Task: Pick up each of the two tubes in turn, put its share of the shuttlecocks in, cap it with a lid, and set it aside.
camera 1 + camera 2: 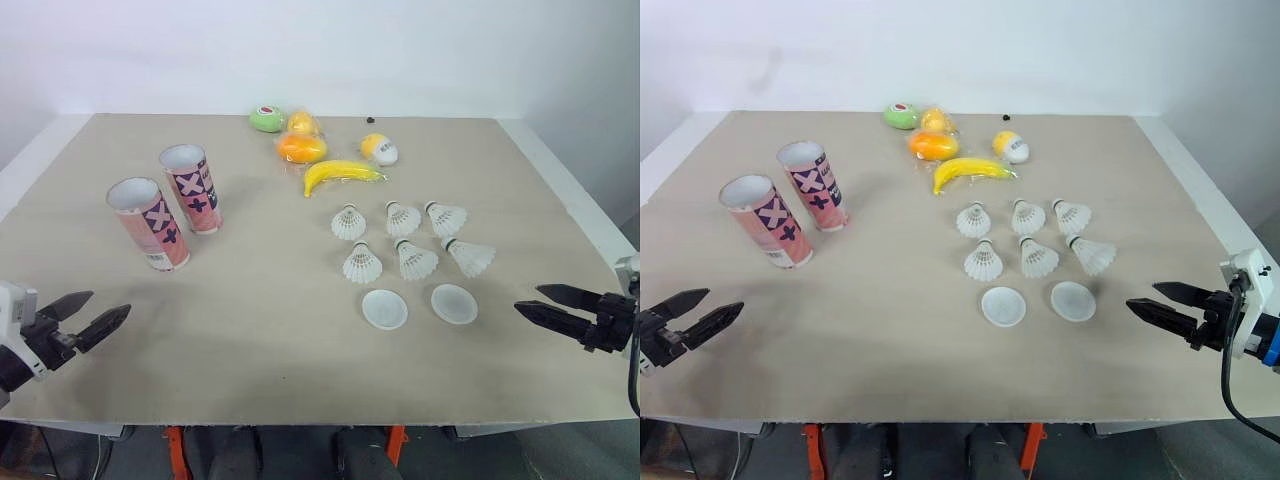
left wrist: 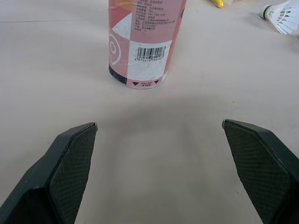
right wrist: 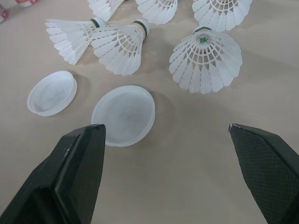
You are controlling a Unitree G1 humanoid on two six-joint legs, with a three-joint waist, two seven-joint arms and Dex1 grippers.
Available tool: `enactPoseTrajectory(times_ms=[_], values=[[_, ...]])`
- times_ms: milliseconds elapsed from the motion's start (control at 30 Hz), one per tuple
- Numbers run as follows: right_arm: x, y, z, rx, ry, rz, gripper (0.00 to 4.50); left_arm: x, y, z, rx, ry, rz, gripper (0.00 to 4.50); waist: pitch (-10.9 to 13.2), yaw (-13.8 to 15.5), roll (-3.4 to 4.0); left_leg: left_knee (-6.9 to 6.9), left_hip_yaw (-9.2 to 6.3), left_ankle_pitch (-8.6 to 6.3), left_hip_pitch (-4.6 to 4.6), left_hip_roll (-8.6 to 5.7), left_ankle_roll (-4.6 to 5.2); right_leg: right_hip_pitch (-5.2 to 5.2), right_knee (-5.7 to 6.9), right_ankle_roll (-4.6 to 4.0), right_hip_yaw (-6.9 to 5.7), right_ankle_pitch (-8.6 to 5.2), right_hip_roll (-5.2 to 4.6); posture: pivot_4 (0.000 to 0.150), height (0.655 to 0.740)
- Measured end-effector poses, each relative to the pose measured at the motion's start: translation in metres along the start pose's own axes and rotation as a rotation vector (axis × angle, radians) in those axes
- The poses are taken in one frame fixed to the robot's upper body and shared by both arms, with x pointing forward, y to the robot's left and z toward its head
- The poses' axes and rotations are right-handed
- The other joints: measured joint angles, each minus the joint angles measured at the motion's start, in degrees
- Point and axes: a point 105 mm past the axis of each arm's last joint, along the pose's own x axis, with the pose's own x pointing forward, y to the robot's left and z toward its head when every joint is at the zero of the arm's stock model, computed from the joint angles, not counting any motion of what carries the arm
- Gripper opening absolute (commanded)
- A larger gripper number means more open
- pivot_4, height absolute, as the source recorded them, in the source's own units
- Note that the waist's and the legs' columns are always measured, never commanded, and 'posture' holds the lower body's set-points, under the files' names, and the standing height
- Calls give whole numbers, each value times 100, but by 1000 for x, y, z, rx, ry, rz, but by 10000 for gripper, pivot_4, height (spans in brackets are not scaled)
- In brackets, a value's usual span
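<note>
Tubes [image 1: 191, 187] not yet gripped. Hung left gripper [image 1: 108, 305] low at the front edge of the table [image 1: 260, 340], jaws wide apart and empty, aimed at the nearer tube [image 1: 148, 222], probably lined up for a first grasp. Posed right gripper [image 1: 528, 298] likewise, spread wide on nothing, facing 2 lids [image 1: 454, 303] and, beyond, 6 shuttlecocks [image 1: 415, 260] in 2 rows. Stood both tubes upright, mouths up, on the left, ready for loading
</note>
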Motion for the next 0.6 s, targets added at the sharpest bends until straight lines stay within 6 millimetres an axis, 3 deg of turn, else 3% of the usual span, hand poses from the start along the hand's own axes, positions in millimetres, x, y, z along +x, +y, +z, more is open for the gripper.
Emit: enactPoseTrajectory(times_ms=[600], values=[[4, 3, -1, 3, -4, 15, 45000, 7, 1, 6, -14, -30, -17, 44687, 0, 1, 0, 0, 0, 0, 0, 0, 0, 0, 0, 0, 0, 0, 1, 1500, 7321]])
